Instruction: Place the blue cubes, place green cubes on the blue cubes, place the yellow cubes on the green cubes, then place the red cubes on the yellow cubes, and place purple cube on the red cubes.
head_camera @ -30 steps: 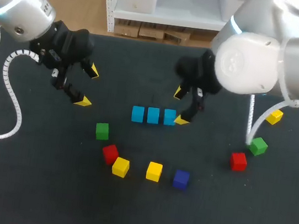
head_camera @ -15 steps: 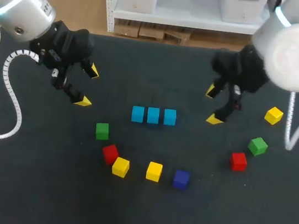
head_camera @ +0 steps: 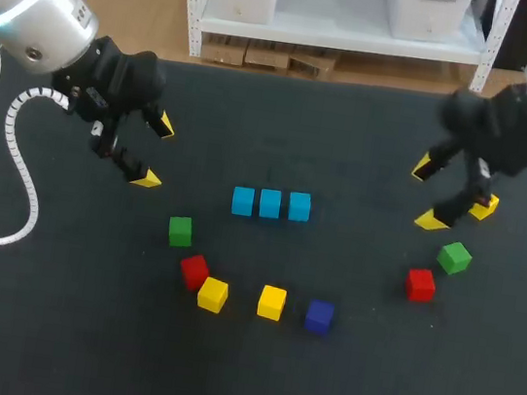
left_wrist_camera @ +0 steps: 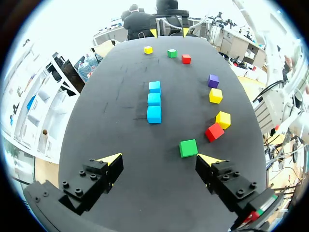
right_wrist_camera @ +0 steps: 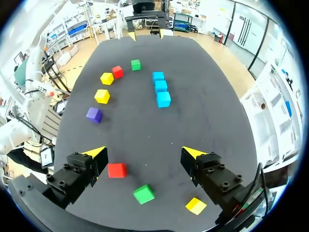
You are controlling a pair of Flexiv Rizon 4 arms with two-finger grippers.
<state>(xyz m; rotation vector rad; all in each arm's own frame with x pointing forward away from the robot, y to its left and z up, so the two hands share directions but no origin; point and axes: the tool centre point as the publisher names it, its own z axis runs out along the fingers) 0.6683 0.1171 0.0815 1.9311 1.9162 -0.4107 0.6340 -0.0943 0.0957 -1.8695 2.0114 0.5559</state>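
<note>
The right gripper has moved. A moment ago it was right next to the row of three small light blue cubes in the middle of the dark surface. Now it has pulled back to its own side. Its two fingers with yellow tips are wide apart and hold nothing. The blue cubes sit side by side in a line, and nothing is on top of them.

The left gripper has not moved. Its fingers are wide apart too, with nothing in them.

I think this means the blue part is done and green comes next. The right gripper hangs near a little group of cubes: the small right-hand green cube, a small red cube just beside it, and a small yellow cube partly hidden behind the gripper. In the right wrist view that green cube lies low between the open fingers, and they do not touch it.

The small left-hand green cube sits near the left gripper, just ahead of its fingers in the left wrist view. A small purple cube waits nearer the front.

The cubes are plain. I can see no writing or labels to read on them or on the surface.
</note>
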